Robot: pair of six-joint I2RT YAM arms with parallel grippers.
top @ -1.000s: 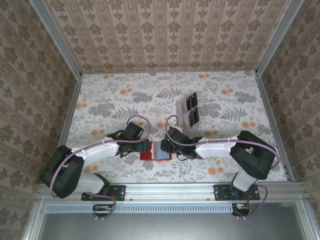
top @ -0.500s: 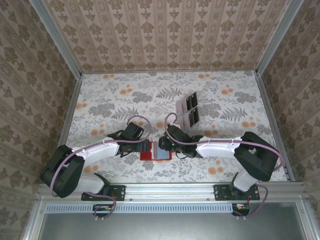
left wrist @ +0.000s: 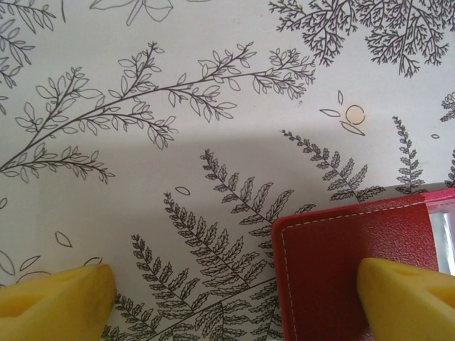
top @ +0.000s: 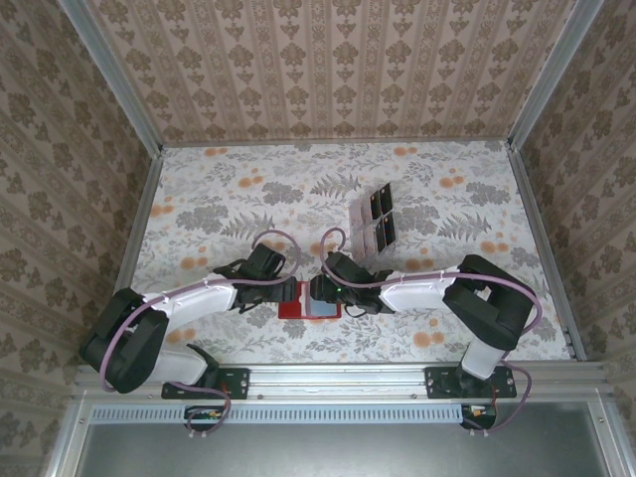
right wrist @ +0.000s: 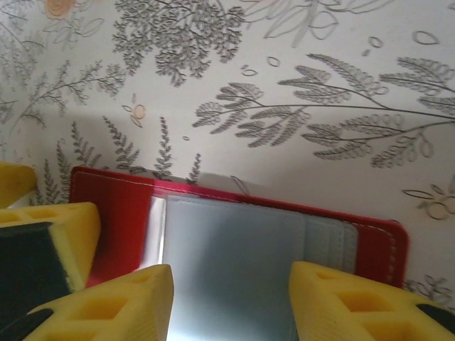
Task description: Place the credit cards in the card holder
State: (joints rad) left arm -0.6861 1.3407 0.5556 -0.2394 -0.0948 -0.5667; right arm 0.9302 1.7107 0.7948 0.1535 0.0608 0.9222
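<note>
We stretch our left arm (top: 189, 296) and right arm (top: 422, 290) low and inward, tips nearly meeting. Our left gripper (left wrist: 231, 302) has its jaws spread wide; our right gripper (right wrist: 231, 305) has them parted too.

Looks straight down on a pale counter (left wrist: 178, 142) printed with grey fern and leaf sprigs. Shows the rounded corner of a red, white-stitched folding card holder (left wrist: 334, 263) lying flat at lower right, with a pale glossy strip (left wrist: 444, 238) at its right edge. Has the left end effector (left wrist: 231, 305) spread wide: one yellow foam fingertip (left wrist: 409, 298) over the red cover, contact unclear, the other fingertip (left wrist: 57, 302) over bare counter, well apart from the holder.
</note>
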